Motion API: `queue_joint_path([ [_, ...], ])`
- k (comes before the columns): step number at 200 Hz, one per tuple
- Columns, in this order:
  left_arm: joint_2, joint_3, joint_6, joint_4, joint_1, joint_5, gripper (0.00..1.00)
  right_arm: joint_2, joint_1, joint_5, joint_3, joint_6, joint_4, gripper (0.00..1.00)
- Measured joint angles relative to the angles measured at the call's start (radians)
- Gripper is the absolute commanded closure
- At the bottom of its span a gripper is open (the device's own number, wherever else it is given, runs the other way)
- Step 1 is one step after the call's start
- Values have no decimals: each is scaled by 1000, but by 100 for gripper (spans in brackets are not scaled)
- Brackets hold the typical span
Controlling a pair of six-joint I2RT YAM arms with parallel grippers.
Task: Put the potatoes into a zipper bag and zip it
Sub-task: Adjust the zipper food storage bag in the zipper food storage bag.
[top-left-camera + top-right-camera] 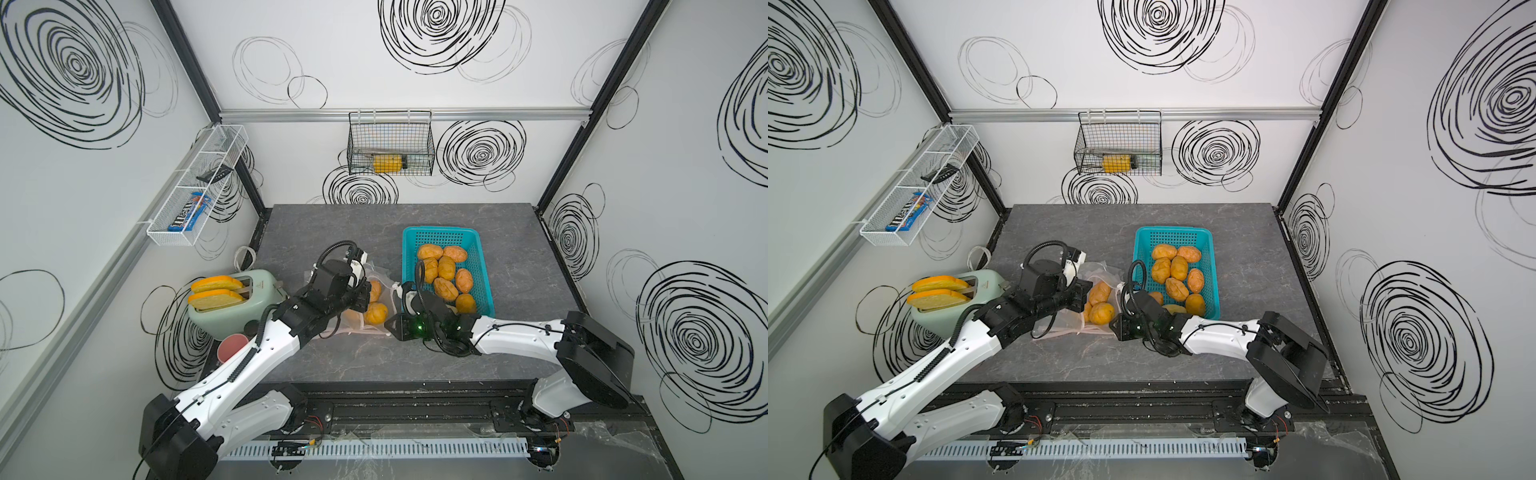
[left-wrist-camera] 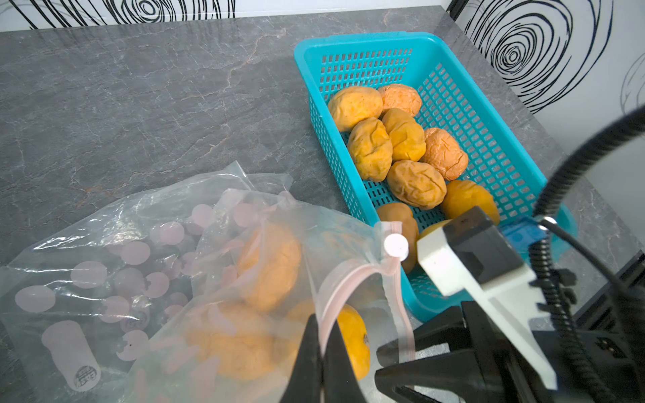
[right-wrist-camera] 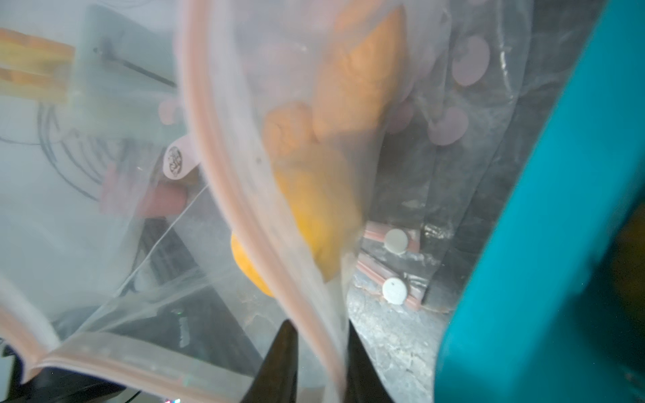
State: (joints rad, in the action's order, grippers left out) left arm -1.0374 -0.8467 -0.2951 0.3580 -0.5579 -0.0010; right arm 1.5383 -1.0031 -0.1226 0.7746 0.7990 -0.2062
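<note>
left gripper (image 2: 323,328) pinched tight on zipper bag (image 2: 314,237) rim | right gripper (image 3: 319,326) narrow, straddling same rim, cannot tell if clamped | potatoes (image 2: 417,183): 3 inside bag, the rest in teal basket (image 2: 349,38) just beside it

Orange-brown potatoes (image 2: 370,148), teal basket (image 2: 349,36), pink-dotted bag (image 2: 104,261)

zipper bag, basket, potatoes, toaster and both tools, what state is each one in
zipper bag: unzipped, mouth open
basket: upright, partly full
potatoes: most in basket, a few bagged
toaster: two toast slices sticking up
left tool: shut on bag rim
right tool: astride bag rim, grip unclear
</note>
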Motion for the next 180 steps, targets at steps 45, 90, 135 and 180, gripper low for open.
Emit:
queue_joint_path([
  [45,2,0,0,0,0,-2,100,-27,27,-67,203,-127,90,100],
  [90,42,0,5,8,0,-57,100,-96,103,-141,249,-217,108,100],
  [135,109,5,8,12,0,-56,100,-96,163,-275,233,-295,166,100],
  [180,134,18,9,23,24,85,100,-88,164,-207,235,-346,275,96],
])
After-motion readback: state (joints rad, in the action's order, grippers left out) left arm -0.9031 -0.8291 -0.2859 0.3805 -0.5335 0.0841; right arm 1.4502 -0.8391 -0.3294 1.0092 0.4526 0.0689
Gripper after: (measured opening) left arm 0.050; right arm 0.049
